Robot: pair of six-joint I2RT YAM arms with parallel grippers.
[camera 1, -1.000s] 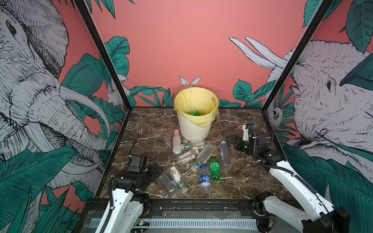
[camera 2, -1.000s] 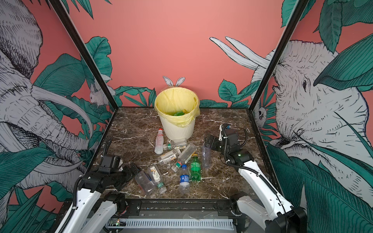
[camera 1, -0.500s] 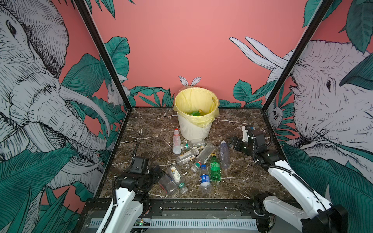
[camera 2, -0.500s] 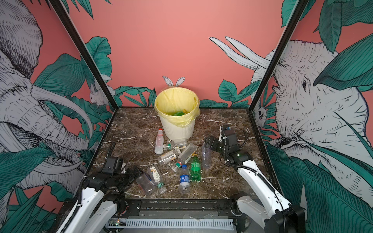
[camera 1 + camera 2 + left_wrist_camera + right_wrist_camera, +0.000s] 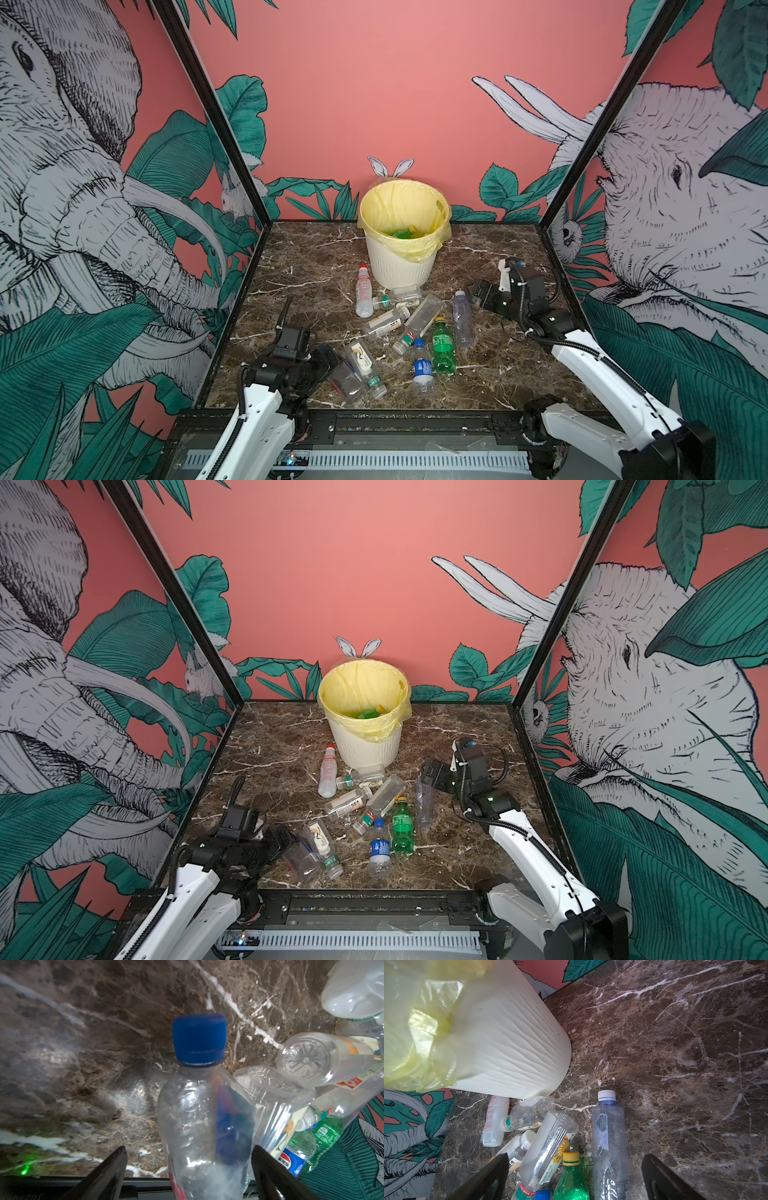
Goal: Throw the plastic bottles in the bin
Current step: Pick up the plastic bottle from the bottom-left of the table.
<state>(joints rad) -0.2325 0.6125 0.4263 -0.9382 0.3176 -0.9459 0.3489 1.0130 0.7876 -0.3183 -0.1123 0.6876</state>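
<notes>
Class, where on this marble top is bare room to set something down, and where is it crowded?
Bare: the far corners either side of the bin, and the near right corner. Crowded: the bottles before the bin.

Pink jungle-mural walls (image 5: 395, 104), brown marble floor (image 5: 316, 257)

The lower edge of the left wrist view cuts off the base of the blue-capped bottle (image 5: 205, 1109) and the roots of the left gripper (image 5: 188, 1147), so you cannot judge contact there. The wall of the bin (image 5: 400, 266) hides most of its contents from you; the right wrist view crops the green bottle (image 5: 571, 1184).
</notes>
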